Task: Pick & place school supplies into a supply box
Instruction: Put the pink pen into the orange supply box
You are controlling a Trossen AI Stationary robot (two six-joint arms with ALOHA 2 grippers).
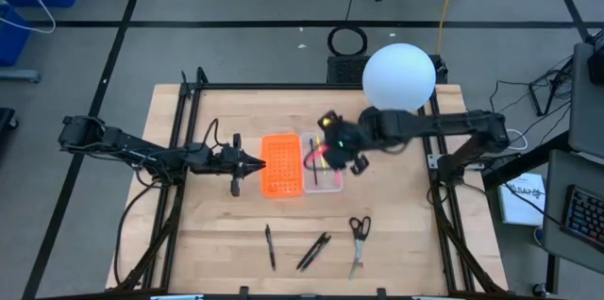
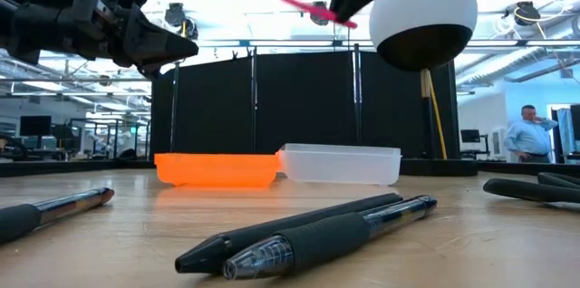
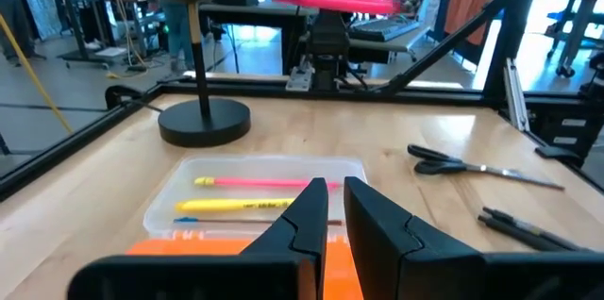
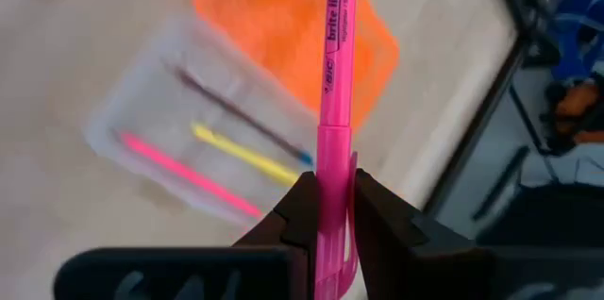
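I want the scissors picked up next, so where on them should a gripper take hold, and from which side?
Grip the scissors from straight above, at the pivot where the black handles meet the silver blades. They lie flat on the wooden table, handles toward the box and blades toward the near edge, with bare wood on both sides, so the fingers should probably close across that narrow neck.

Both arms are matte black, built of slim jointed segments with black cables looping along them, the right arm showing a small green light near its wrist, and each hand (image 3: 328, 208) ends in two tapered, angular black fingers (image 4: 300, 208) of plain plastic.
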